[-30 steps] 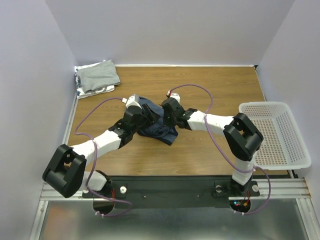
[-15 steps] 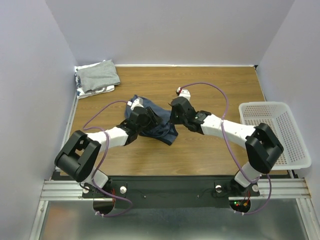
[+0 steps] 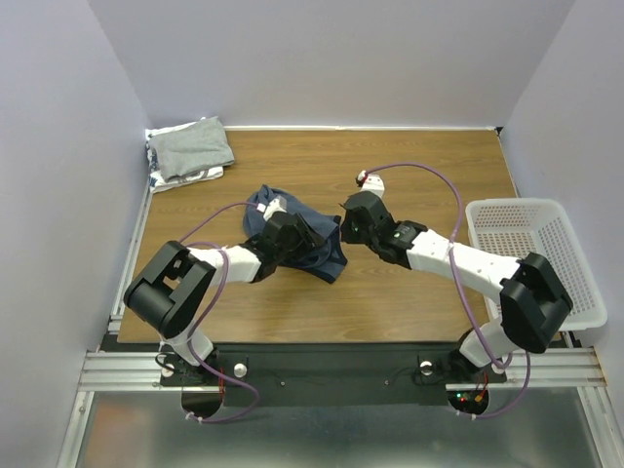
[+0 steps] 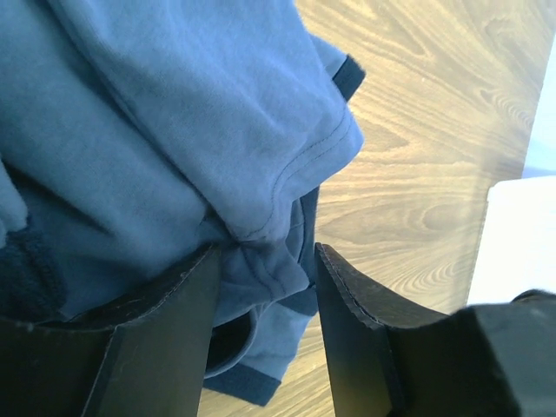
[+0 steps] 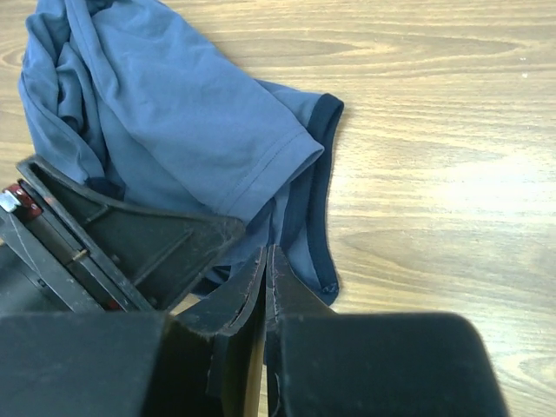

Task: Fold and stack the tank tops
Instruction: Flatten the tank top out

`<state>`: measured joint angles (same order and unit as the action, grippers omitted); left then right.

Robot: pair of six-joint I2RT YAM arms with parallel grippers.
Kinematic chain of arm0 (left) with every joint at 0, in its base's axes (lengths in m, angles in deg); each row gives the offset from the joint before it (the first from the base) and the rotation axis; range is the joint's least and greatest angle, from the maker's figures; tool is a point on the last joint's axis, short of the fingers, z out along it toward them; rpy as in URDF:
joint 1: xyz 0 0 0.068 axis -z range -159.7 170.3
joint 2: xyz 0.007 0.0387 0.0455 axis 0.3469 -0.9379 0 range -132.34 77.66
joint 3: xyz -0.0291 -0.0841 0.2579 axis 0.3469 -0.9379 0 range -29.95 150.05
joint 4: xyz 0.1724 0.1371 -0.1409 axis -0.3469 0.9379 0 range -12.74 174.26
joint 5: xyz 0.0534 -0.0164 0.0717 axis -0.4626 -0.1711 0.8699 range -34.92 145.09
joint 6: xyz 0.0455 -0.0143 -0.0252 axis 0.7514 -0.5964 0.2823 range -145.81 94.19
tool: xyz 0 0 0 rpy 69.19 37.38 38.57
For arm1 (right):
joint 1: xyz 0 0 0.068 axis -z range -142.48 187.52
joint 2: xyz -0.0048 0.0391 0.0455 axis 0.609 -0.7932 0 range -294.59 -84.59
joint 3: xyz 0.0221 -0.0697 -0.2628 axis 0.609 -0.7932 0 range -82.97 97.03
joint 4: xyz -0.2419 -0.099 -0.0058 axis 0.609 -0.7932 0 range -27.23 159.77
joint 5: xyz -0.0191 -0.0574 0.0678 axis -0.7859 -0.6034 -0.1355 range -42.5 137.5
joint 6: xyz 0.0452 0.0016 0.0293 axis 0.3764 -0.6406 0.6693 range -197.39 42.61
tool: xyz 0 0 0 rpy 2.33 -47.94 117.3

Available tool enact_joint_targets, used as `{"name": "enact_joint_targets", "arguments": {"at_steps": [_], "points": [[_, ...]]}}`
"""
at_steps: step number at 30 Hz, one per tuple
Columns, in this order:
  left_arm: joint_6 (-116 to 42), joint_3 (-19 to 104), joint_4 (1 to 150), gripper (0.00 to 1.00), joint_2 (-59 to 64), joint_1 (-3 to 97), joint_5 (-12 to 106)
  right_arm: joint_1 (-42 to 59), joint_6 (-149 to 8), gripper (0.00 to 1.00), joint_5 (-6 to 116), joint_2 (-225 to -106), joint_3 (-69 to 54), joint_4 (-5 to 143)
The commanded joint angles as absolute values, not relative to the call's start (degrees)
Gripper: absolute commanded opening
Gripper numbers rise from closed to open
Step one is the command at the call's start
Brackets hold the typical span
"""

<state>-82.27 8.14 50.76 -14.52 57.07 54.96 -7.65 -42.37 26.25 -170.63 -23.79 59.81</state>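
Note:
The slate-blue tank top (image 3: 325, 257) lies crumpled in the middle of the wooden table, its dark trim showing along the hem. My left gripper (image 3: 300, 239) rests on it, open, and a bunched fold of the blue tank top (image 4: 174, 130) runs down between its fingers (image 4: 174, 313). My right gripper (image 3: 345, 230) is at the heap's right edge, shut with nothing in it. Its tip (image 5: 267, 252) hovers over the trimmed edge of the blue tank top (image 5: 174, 104). A light grey tank top (image 3: 193, 146) lies folded at the back left on a black-and-white patterned one (image 3: 159, 168).
A white mesh basket (image 3: 517, 205) stands at the table's right edge, beside the right arm. The left gripper's black body (image 5: 113, 234) fills the lower left of the right wrist view. Bare wood (image 3: 429, 166) spreads behind and right of the heap.
The right gripper has drawn back to the right, off the blue heap. The left arm's elbow has swung inward, its gripper staying on the cloth.

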Motion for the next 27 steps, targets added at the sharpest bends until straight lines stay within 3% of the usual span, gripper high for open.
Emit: {"name": "enact_joint_targets", "arguments": {"at_steps": [1, 15, 20, 23, 27], "points": [[-83.11, 11.01, 47.38, 0.57, -14.63, 57.39, 57.45, -7.22, -41.45, 0.08, 24.74, -167.91, -24.87, 60.71], [-82.85, 13.12, 48.26, 0.48, -18.14, 57.39, 59.21, -7.22, -40.30, 0.08, 25.71, -165.62, -27.59, 60.80], [-81.71, 15.31, 48.52, 0.26, -18.58, 57.21, 59.04, -7.22, -39.78, 0.08, 26.84, -165.89, -27.94, 60.80], [-79.78, 18.38, 51.14, 0.01, -17.36, 56.42, 60.00, -7.22, -39.25, 0.13, 27.55, -165.62, -28.65, 60.80], [-76.70, 22.08, 54.67, 0.00, -14.11, 55.10, 61.59, -7.22, -38.63, 0.15, 27.73, -165.27, -29.53, 60.89]]}}
